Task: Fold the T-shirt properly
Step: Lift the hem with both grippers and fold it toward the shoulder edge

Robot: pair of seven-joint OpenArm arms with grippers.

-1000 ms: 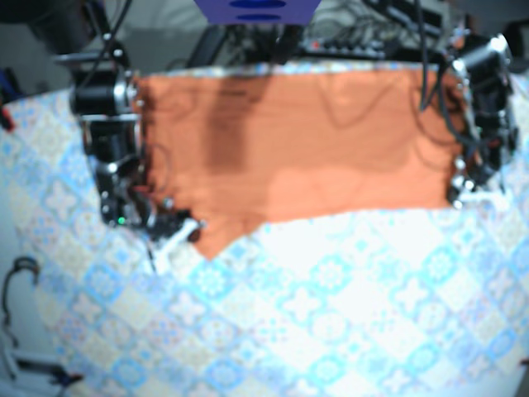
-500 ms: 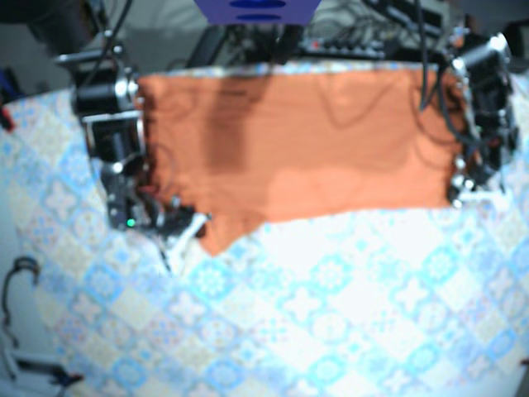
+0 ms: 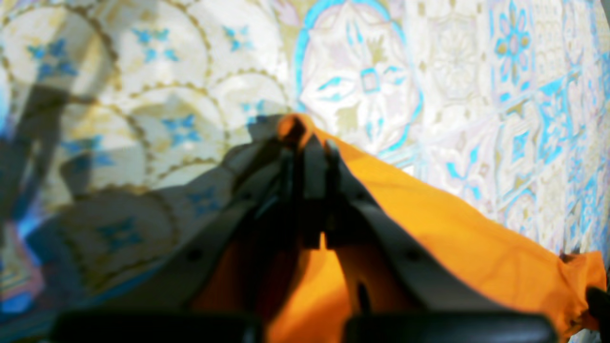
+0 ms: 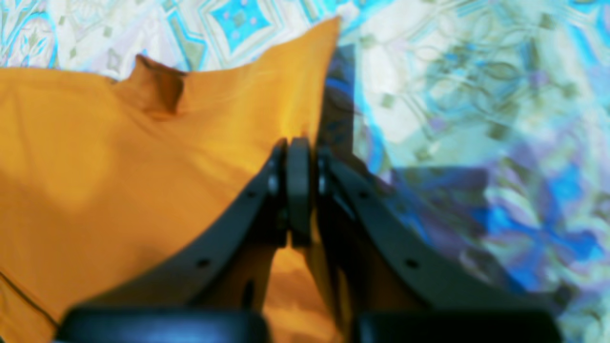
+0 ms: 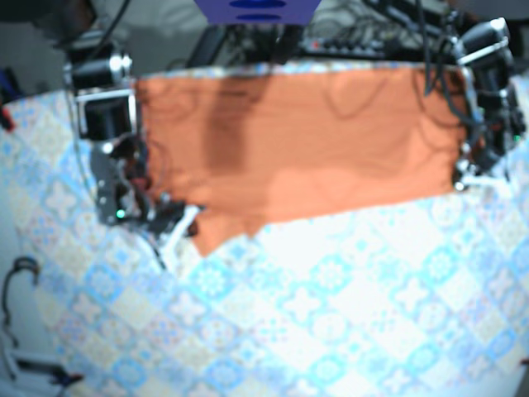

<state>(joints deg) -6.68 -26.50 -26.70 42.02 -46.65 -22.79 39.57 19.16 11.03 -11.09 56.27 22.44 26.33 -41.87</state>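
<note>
T-shirt cloth of this kind is thin, soft and light. Expect it to drape, sag and slide rather than keep any shape. It is best taken at corners and hems, pinched deep enough that the fabric cannot creep out, and that is roughly where you have it.

Your left gripper has its jaws pressed together on an orange corner, with a small nub of cloth poking out past the tips. From there the fabric runs off toward the lower right of the left wrist view and ends in a bunched bit at the frame edge.

Your right gripper also shows no gap between its jaws. The shirt's edge runs straight into the tips, so it looks clamped on that edge, though blur hides how much cloth sits between the pads. Beyond it the edge rises to a pointed corner, and a small dark tuck sits in the hem off to one side.

Further out, the base view shows the shirt spread as a wide band across the far part of the patterned tablecloth. One arm is at each end, and a flap dips lower beside the right gripper.
</note>
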